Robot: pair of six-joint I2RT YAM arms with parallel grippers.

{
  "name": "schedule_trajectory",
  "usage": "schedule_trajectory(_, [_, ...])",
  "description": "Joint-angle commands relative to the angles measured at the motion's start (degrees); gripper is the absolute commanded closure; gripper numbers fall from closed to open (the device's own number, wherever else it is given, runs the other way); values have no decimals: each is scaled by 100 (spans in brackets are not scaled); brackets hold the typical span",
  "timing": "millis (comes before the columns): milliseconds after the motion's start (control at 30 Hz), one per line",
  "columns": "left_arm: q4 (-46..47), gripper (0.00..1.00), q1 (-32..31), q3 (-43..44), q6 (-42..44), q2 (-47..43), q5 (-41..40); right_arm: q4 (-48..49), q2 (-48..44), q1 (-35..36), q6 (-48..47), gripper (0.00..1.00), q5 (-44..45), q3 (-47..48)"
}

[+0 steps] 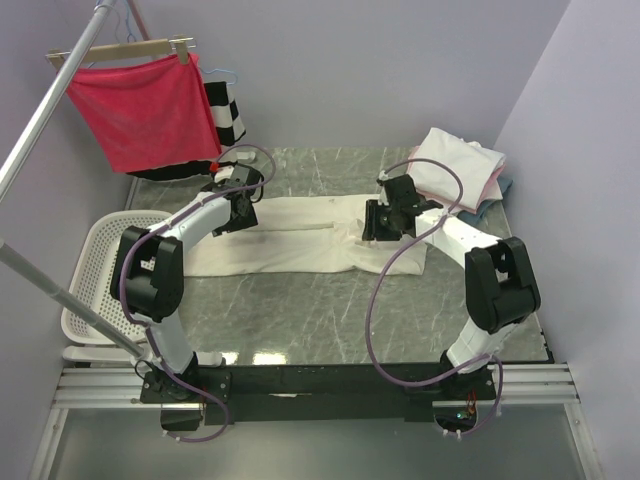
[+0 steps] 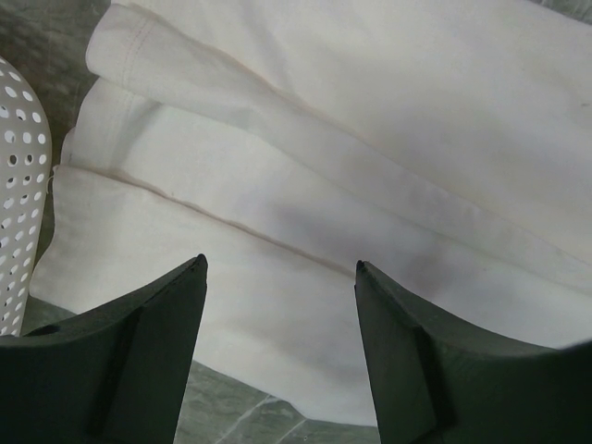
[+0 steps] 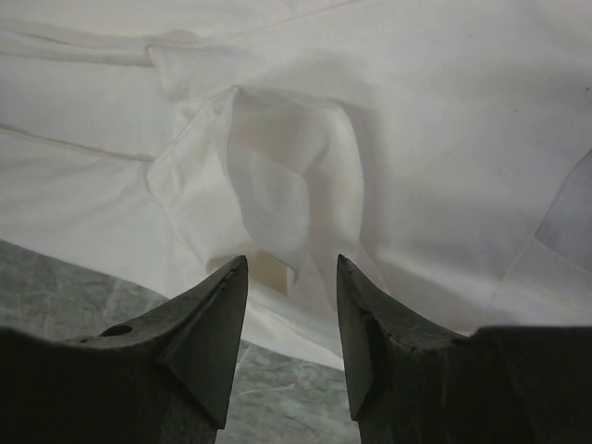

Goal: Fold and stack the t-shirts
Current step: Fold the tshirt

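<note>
A cream t-shirt (image 1: 300,240) lies folded lengthwise into a long strip across the middle of the table. My left gripper (image 1: 232,215) is open above its left end; the left wrist view shows the layered folds (image 2: 305,185) between and beyond the spread fingers. My right gripper (image 1: 380,222) is open above the strip's right end, over a rumpled bunch of cloth (image 3: 277,185) with a small label under it. A stack of folded shirts (image 1: 455,165), cream on top with pink and blue edges below, sits at the back right.
A white perforated basket (image 1: 95,265) stands off the table's left edge and shows in the left wrist view (image 2: 17,185). A red cloth on a hanger (image 1: 145,105) and a black-and-white garment (image 1: 225,115) hang at the back left. A metal rail (image 1: 45,105) runs along the left.
</note>
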Motion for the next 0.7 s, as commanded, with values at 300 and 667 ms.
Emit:
schedule_trajectory(300, [126, 29, -16, -123, 111, 165, -95, -12, 712, 42, -43, 100, 701, 455])
schedule_trajectory(667, [153, 30, -16, -141, 234, 288, -165, -846, 851, 33, -623, 100, 2176, 1807])
